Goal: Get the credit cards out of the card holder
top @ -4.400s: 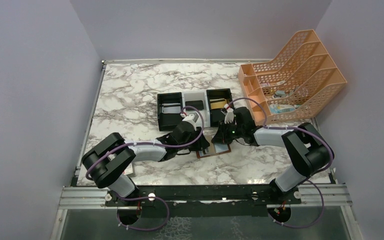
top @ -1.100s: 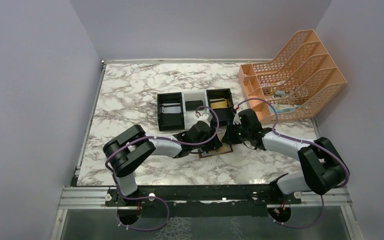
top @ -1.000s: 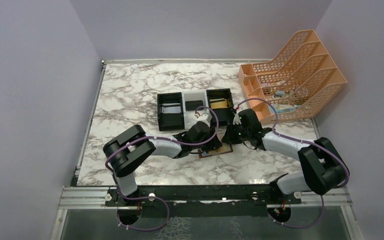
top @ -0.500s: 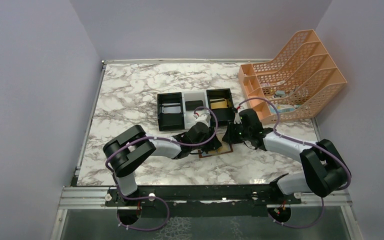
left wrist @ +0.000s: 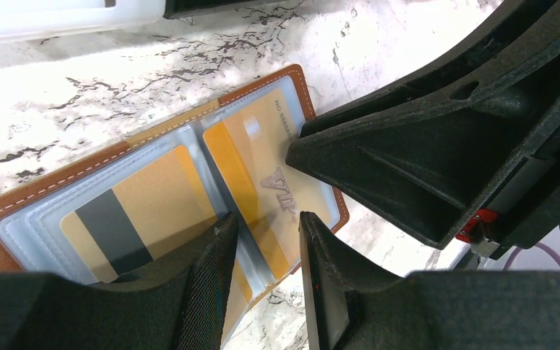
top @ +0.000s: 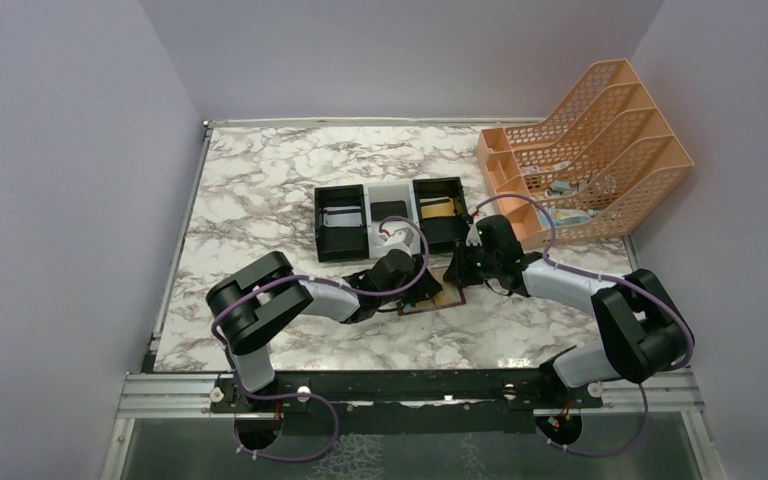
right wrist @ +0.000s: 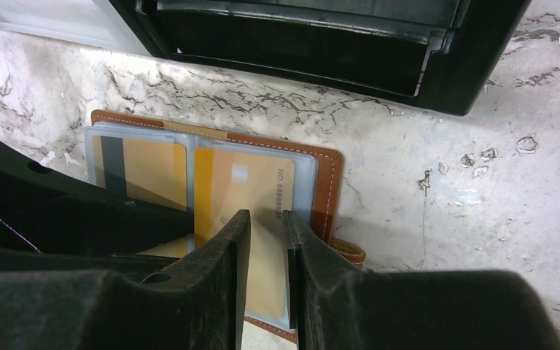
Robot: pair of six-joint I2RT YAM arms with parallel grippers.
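The brown leather bifold card holder (left wrist: 102, 157) lies open on the marbled white tabletop (top: 260, 190), its gold plastic credit cards (left wrist: 157, 193) in their clear pockets. I see my left gripper (left wrist: 268, 222) and right gripper (right wrist: 265, 217) over one card, jaws narrowly apart, clamping nothing. Since a second ago my left wrist has edged leftward; the holder hasn't moved.

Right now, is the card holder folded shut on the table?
No, the card holder lies spread open on the marble table, with gold cards showing through its clear pockets.
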